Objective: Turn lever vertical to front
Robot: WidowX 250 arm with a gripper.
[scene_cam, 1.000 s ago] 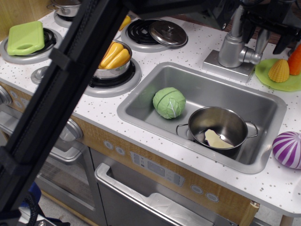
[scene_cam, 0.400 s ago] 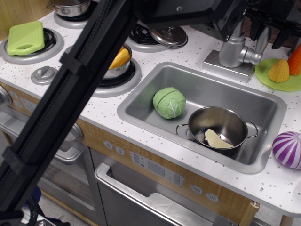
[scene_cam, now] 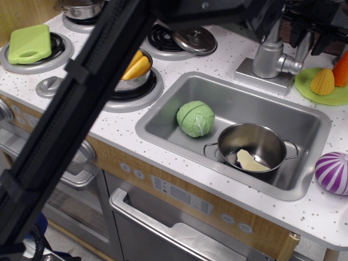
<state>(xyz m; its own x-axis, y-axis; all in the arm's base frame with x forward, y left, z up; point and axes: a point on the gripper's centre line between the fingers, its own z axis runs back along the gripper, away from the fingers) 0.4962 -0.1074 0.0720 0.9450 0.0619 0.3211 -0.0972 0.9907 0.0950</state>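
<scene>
The lever (scene_cam: 292,64) is a thin silver handle that stands upright to the right of the thick silver faucet column (scene_cam: 268,56) on its square base (scene_cam: 263,76) behind the sink. My gripper (scene_cam: 308,37) hangs at the top right, around the upper end of the lever. Two dark fingers (scene_cam: 294,32) show apart from each other. They hold nothing and do not touch the lever. The upper part of the gripper is cut off by the frame's top edge.
My black arm (scene_cam: 81,103) crosses from bottom left to top right. The sink (scene_cam: 163,133) holds a green cabbage (scene_cam: 196,118) and a pot (scene_cam: 255,144). A green plate (scene_cam: 326,97) with a yellow corn (scene_cam: 322,81) lies right of the faucet, and a purple onion (scene_cam: 333,173) in front.
The arm has shifted a little over the stove. The gripper stays around the lever. The lever still points upward.
</scene>
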